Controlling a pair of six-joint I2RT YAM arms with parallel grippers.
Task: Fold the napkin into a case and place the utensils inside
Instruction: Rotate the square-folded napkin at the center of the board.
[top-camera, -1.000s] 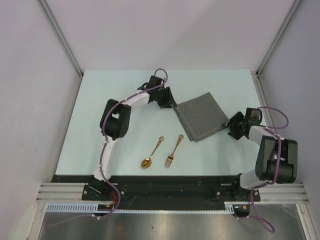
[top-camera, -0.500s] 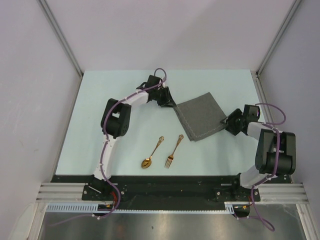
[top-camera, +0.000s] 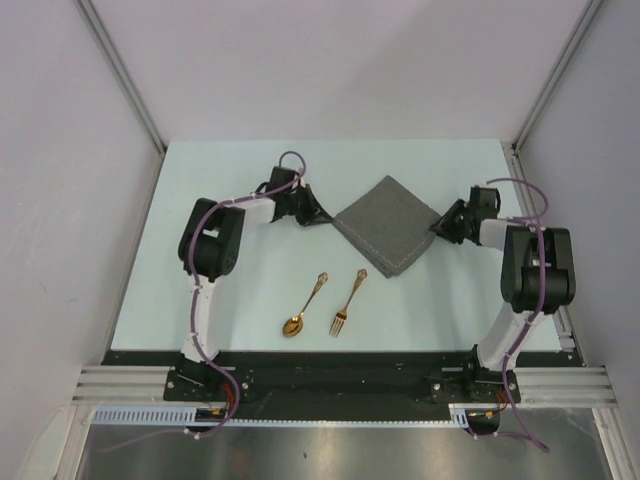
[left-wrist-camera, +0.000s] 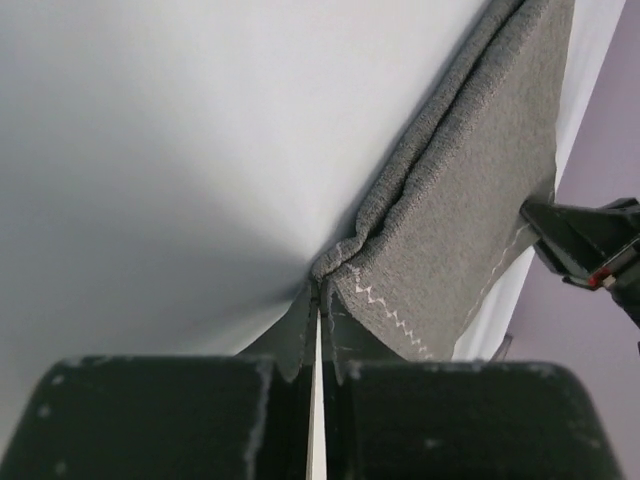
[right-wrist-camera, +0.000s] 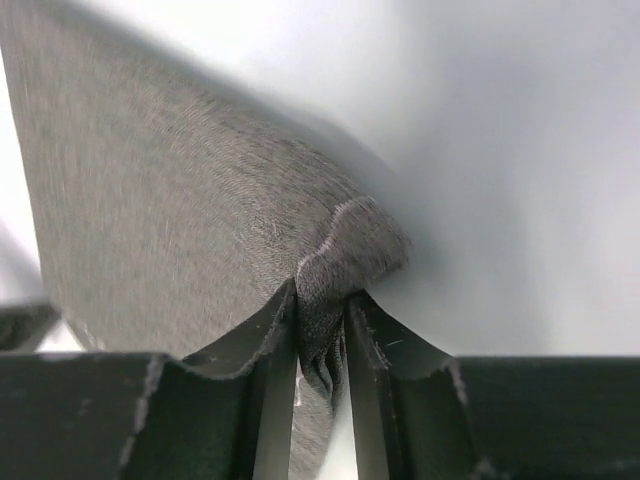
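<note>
Pinching the napkin (top-camera: 388, 224) by opposite corners, your left gripper (top-camera: 318, 213) and right gripper (top-camera: 440, 226) are both clamped, so turn it flat on the table.

The pale table (top-camera: 200, 190) bears a grey napkin (top-camera: 385, 225), gold spoon (top-camera: 306, 303) and gold fork (top-camera: 349, 298).

A robotics lab cell: pale green flat bench (top-camera: 180, 290) boxed in by plain lilac wall panels (top-camera: 330, 70) on aluminium frame posts (top-camera: 122, 75), metal mounting rails (top-camera: 130, 383) along the near edge
</note>
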